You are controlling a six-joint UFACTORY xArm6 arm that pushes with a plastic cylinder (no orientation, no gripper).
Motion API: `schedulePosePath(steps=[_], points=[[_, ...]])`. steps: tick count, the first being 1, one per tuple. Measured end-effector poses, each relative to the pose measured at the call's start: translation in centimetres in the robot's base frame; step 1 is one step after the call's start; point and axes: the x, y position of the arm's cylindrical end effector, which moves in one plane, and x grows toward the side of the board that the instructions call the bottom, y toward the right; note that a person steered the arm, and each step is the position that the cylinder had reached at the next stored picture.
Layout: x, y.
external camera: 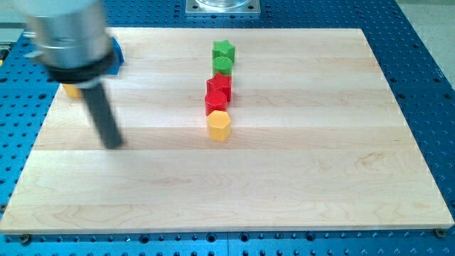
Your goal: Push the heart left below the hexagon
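A yellow hexagon (219,126) lies near the board's middle, at the bottom end of a short column of blocks. Directly above it and touching it is a red round block. My tip (114,145) moves low over the board far to the view's left of the hexagon, slightly lower than it and touching no block. The rod and its grey mount are blurred.
Above the red round block stand a red star (220,83), a green round block (222,65) and a green star (223,49). At the upper left a blue block (117,54) and a yellow block (71,90) are partly hidden behind the arm. The wooden board (320,178) lies on a blue perforated table.
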Motion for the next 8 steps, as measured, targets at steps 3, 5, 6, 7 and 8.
schedulePosePath(steps=[3,5,6,7,8], points=[[-12.1,-3.5],[3.1,7.6],[3.2,1.8],[6.6,2.0],[7.3,5.8]])
